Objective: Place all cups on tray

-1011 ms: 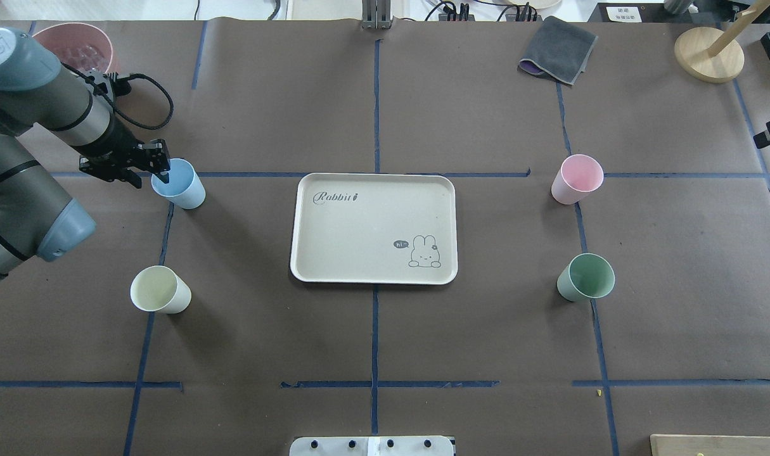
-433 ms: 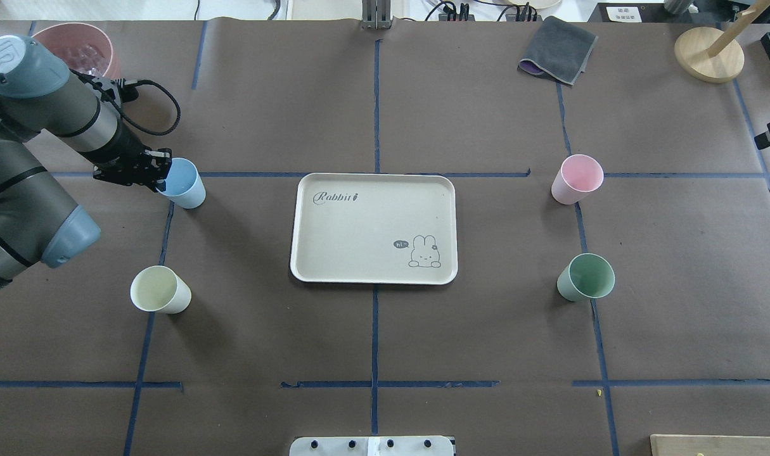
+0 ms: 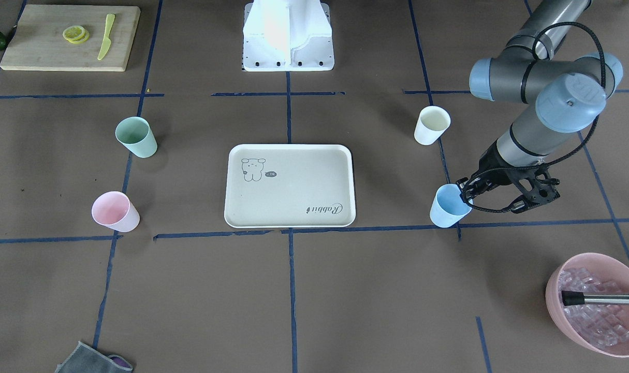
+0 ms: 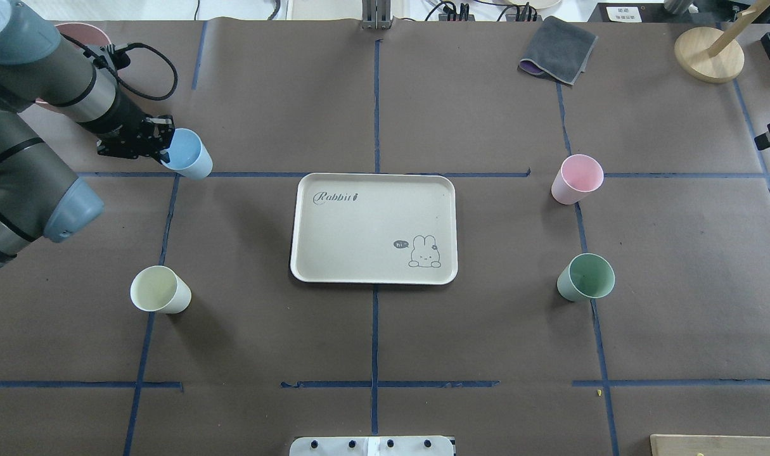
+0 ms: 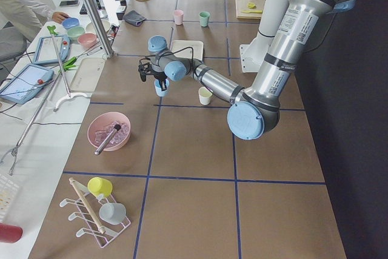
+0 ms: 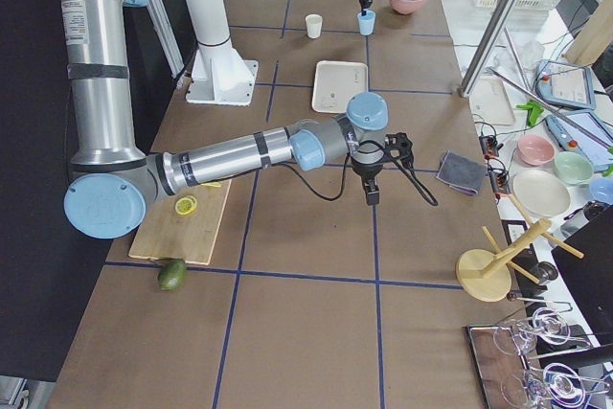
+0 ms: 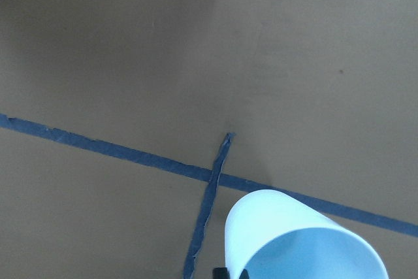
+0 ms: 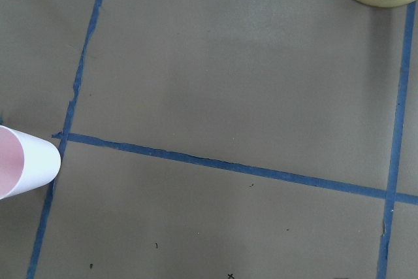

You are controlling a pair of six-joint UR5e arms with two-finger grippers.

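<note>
Blue cup (image 4: 188,156) (in left gripper (image 4: 165,151)), ice-filled bowl (image 3: 552,284)

Wooden cutting board (image 3: 40,56) with lemon slices (image 3: 76,34), pink bowl (image 3: 552,305) of ice cubes (image 3: 594,321), folded grey cloth (image 4: 559,49)

Blue cup (image 4: 191,158) matt plastic; tray (image 4: 359,240) matt, smooth; table (image 4: 486,329) brown paper; cutting board (image 3: 40,49) wood.

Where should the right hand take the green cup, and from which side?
At the rim of the green cup, from straight above: pinch the wall, one side inside the open mouth, one outside. It stands upright, mouth up, apart from the pink cup, so the top is free. Its wall tapers downward, so a side pinch may slip.
</note>
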